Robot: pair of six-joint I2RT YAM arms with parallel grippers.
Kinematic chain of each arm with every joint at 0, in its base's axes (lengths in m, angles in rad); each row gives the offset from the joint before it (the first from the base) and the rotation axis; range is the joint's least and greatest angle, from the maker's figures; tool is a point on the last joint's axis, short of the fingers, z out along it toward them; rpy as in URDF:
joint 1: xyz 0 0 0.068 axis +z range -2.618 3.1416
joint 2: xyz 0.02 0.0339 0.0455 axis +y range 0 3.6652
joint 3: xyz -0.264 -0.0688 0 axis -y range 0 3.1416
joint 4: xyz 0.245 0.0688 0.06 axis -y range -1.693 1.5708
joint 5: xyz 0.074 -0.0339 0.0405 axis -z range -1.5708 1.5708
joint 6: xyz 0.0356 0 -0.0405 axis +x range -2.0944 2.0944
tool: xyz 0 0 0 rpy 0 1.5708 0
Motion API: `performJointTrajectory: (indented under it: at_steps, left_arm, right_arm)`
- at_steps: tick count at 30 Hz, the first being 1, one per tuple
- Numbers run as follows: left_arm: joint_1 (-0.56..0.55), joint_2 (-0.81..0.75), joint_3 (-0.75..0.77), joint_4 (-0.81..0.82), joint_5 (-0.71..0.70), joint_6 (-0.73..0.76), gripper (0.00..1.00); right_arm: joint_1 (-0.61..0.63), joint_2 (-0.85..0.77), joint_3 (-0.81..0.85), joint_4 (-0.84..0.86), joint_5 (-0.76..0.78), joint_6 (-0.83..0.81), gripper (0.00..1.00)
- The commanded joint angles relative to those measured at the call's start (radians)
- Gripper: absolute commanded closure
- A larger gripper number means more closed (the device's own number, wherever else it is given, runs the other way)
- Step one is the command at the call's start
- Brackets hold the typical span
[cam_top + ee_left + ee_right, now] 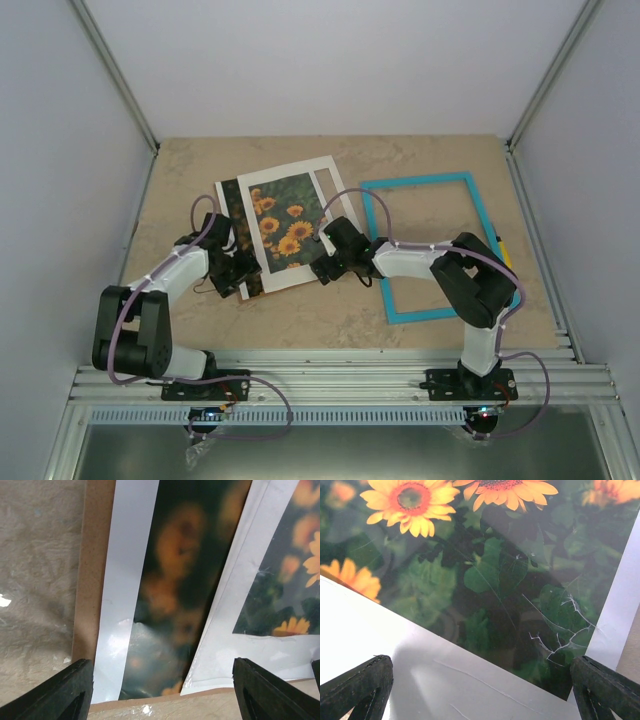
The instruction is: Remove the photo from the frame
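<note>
The sunflower photo [284, 225] lies flat on the table, left of centre, outside the turquoise frame [420, 180], which lies empty to the right. A white mat sheet [290, 275] lies skewed over the photo. A strip of the photo [185, 580] with its white edge sticks out at the left, on a brown backing board [92, 570]. My left gripper [232, 275] is open just above the stack's near left corner; in its wrist view [162, 700] the jaws straddle the photo strip and the mat [240, 645]. My right gripper [322, 268] is open over the near right corner, with the photo [495, 570] and mat [395, 650] between the jaws [480, 695].
Grey walls enclose the table on three sides. A metal rail [330, 375] runs along the near edge by the arm bases. A small yellow object [503, 245] sits right of the frame. Bare table [330, 310] lies between the stack and the rail.
</note>
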Motion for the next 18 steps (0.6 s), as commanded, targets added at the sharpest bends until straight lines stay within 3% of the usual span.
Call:
performJointTrajectory:
  at_steps: [1, 18]
  left_arm:
    - [0.005, -0.033, -0.023, 0.002, 0.020, -0.016, 0.21]
    - [0.005, -0.021, -0.079, 0.060, 0.084, -0.043, 0.21]
  right_arm:
    - [0.001, 0.020, 0.000, -0.039, 0.010, 0.030, 0.03]
    - [0.000, 0.044, -0.008, -0.051, -0.004, 0.047, 0.03]
